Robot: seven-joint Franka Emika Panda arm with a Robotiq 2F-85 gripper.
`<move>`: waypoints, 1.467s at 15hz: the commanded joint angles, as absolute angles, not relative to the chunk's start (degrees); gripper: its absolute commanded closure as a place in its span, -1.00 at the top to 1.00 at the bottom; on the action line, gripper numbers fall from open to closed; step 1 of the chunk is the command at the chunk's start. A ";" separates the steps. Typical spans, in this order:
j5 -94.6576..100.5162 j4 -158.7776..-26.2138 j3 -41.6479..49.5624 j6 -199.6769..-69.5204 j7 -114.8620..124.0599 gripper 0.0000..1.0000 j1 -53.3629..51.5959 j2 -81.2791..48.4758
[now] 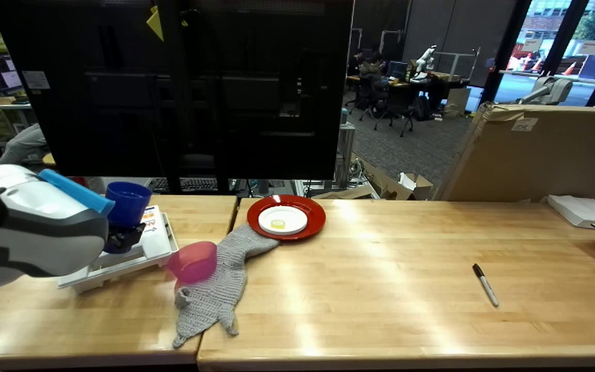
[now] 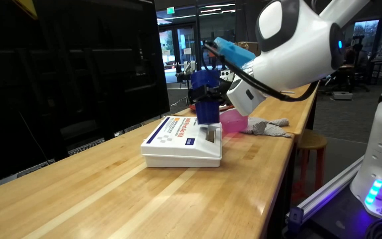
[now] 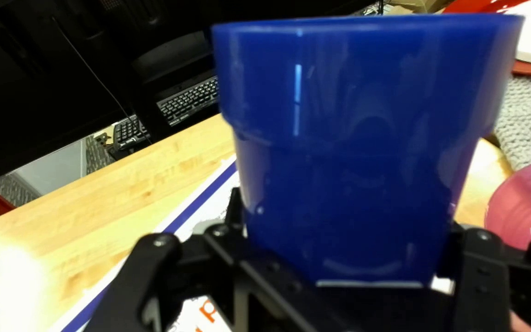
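**Tapered blue plastic cup (image 3: pixel 357 152) clamped in the black jaws, rim up**

Far left in an exterior view: white-and-grey robot arm (image 1: pixel 34 237), a light-blue block (image 1: pixel 78 192) on it. Cup at the arm's end, near upright. Jaws closed around its middle; rim clear above them, base poking out below. In the wrist view it fills the centre and hides much of what lies beyond.

Beneath the cup: white plastic first-aid kit (image 2: pixel 174 142), red lettering, dark-blue stripe, lying flat. Cup base low over its lid; cannot tell whether they touch. The kit is the nearest obstacle below. Behind both, a large black screen (image 1: pixel 173 119) walls off the far edge.

Just right of the kit: translucent pink plastic bowl (image 1: pixel 194 262), near the jaws in the wrist view as well. It stands at the left side of a grey knitted cloth (image 1: pixel 220 289), which lies crumpled across the seam of the pale wooden table (image 1: pixel 380 320).

Next: glossy red round plate (image 1: pixel 315 219) meeting the cloth's far end; round white dish (image 1: pixel 270 226) on it, small yellow patch (image 1: pixel 278 223) in the dish.

Well apart, further right: black-capped marker with grey barrel (image 1: pixel 486 287), then a flat white paper-like stack (image 1: pixel 581 211).
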State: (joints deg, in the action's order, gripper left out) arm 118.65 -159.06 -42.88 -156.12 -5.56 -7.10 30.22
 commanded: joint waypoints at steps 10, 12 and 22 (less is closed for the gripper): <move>95.70 -159.06 -64.85 -153.06 -1.46 0.16 6.50 40.16; 95.70 -158.93 -66.26 -152.53 1.69 0.16 6.55 40.52; 98.97 -158.83 -70.05 -152.27 13.45 0.16 11.78 42.77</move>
